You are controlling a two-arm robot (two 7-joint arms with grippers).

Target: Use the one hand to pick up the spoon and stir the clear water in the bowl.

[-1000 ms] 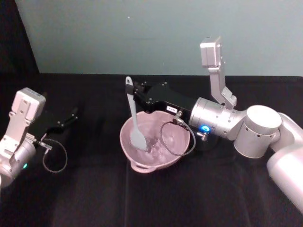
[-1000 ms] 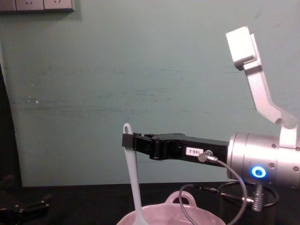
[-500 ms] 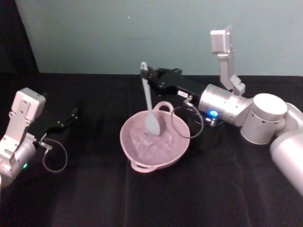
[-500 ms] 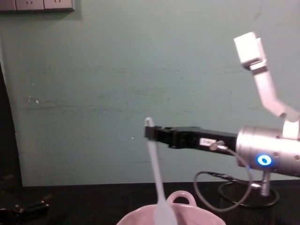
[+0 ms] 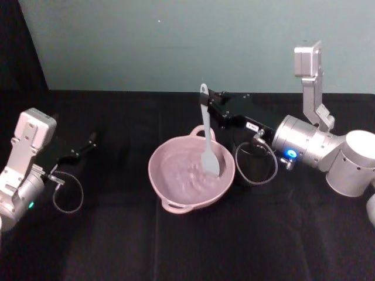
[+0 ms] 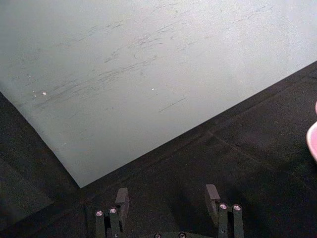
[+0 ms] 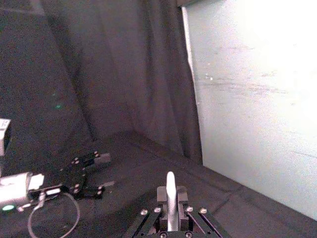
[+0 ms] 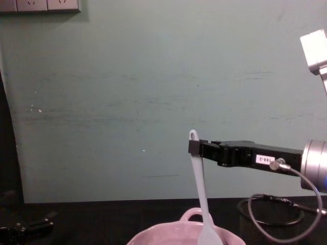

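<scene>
Evidently the right gripper (image 5: 210, 104) had its fingers (image 8: 193, 148) clamped high on the spoon (image 5: 207, 137), blade down in the clear water (image 5: 184, 175) near the right wall of the bowl (image 5: 166, 202). Good stirring wanted slow circles, blade off that rim; open water lay leftward. The left gripper (image 5: 89, 141) was parked at the tabletop's (image 5: 117, 246) left, fingers apart.

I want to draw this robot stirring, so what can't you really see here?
The clear water: in the head view, too see-through to tell from the pink bowl, so its level is unknown.
The bowl and the blade of the spoon: the chest view's bottom edge cuts them off.
The spoon below its handle end: in the right wrist view, the right gripper's jaws cover it.
</scene>
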